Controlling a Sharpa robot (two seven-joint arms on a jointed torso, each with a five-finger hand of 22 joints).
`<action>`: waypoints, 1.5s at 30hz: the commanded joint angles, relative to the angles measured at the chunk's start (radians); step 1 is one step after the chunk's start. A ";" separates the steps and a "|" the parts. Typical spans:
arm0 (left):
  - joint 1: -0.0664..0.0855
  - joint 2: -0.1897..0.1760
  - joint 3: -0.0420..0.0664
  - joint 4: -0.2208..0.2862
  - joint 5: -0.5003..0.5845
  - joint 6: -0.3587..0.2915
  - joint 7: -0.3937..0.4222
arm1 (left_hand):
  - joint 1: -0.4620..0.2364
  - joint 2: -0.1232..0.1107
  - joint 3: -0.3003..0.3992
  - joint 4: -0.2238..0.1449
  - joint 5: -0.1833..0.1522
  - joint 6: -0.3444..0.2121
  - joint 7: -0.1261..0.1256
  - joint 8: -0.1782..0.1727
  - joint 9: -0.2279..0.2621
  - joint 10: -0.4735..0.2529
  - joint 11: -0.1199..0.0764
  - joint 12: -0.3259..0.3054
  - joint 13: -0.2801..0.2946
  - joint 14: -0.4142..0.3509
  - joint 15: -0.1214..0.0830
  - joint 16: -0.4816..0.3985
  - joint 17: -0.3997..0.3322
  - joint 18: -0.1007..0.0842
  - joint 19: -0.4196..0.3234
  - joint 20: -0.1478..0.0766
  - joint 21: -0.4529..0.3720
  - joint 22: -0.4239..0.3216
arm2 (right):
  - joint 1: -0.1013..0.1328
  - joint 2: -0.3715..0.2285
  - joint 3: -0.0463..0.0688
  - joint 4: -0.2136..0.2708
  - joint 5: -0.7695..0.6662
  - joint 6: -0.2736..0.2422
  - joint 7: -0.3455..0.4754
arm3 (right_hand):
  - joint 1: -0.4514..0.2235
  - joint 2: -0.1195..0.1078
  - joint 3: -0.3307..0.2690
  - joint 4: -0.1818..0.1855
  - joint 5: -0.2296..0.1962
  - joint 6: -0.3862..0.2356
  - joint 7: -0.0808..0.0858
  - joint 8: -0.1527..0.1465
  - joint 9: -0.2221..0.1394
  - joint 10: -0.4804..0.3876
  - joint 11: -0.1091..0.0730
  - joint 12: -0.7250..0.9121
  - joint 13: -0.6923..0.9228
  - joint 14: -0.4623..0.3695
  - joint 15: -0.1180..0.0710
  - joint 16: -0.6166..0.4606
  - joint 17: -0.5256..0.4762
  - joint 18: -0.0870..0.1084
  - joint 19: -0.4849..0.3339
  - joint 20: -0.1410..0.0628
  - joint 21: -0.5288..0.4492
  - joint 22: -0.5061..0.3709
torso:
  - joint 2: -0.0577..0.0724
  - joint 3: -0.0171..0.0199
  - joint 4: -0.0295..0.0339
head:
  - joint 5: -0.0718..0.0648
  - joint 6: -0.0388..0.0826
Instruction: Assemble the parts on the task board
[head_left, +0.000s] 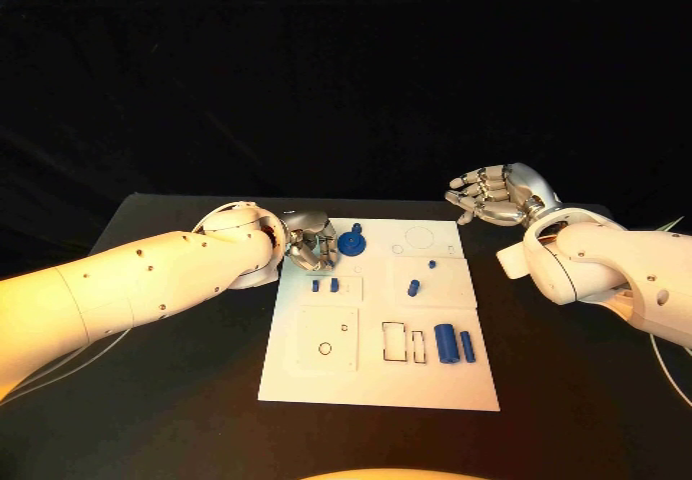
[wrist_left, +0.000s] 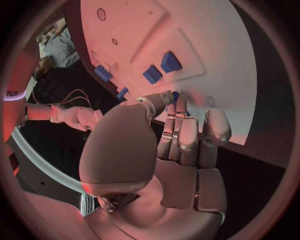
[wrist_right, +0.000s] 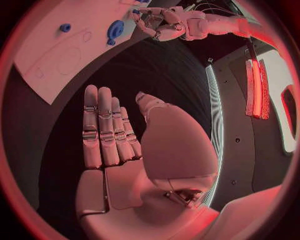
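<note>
1. Currently, the task board (head_left: 378, 385) lies flat at the centre of the black worktop (head_left: 173, 400).
2. Blue parts rest on the board: a round disc part (head_left: 353, 243) near its far left corner, two cylinders (head_left: 454, 343) near its right edge.
3. Left robot hand (head_left: 309, 247): at the board's far left corner, just beside the disc; whether it grasps anything cannot be told.
4. Right robot hand (head_left: 493, 196): released, fingers extended together, beyond the board's far right corner, holding nothing.

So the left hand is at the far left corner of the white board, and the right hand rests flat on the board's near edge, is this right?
Not quite. The left hand is indeed at the far left corner of the task board. But the right hand is not on the board's near edge: the head view shows it off the board, by its far right corner, holding nothing.
</note>
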 joint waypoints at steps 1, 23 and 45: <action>-0.004 0.004 -0.004 0.001 0.005 0.031 -0.002 | -0.011 0.000 -0.003 -0.006 -0.006 0.001 -0.001 -0.010 -0.002 0.002 -0.001 -0.007 0.001 0.006 0.002 0.004 -0.003 -0.009 -0.001 0.000 -0.002 -0.004 | 0.000 0.000 0.000 0.002 -0.004 0.003 0.013 | -0.008 0.002 0.002 -0.002 0.005 -0.001 0.005 0.003 -0.001 -0.009 -0.001 -0.006 -0.001 -0.006 0.001 -0.003 -0.002 0.011 -0.001 0.009 -0.005 -0.001 | -0.001 -0.0001 0.0002 | 0.000 0.000; -0.004 0.001 -0.005 0.002 0.022 -0.005 0.009 | -0.038 -0.014 -0.003 -0.004 -0.005 -0.037 0.011 -0.055 -0.012 -0.019 0.012 -0.043 -0.002 -0.003 0.013 0.001 -0.021 -0.006 -0.015 0.007 -0.014 -0.016 | -0.001 0.002 0.000 -0.001 -0.004 0.005 0.014 | -0.009 0.001 0.002 -0.003 0.004 -0.002 0.006 0.004 -0.002 -0.010 0.000 -0.006 -0.006 -0.007 0.002 -0.008 -0.004 0.011 -0.001 0.010 -0.009 -0.007 | -0.001 -0.0006 0.0007 | 0.001 -0.001; -0.004 -0.004 -0.004 0.003 0.026 -0.018 0.008 | -0.066 -0.043 -0.007 -0.001 -0.005 -0.098 0.016 -0.112 -0.025 -0.055 0.026 -0.072 0.000 -0.009 0.025 0.005 -0.029 -0.005 -0.019 0.017 -0.019 -0.020 | -0.001 -0.004 0.000 0.000 -0.018 0.002 0.015 | -0.012 -0.007 -0.002 -0.007 0.004 -0.005 0.007 0.005 -0.003 -0.016 0.001 -0.009 -0.018 -0.002 0.002 -0.012 -0.007 0.012 0.006 0.010 -0.016 -0.018 | -0.001 -0.0004 0.0004 | -0.001 -0.007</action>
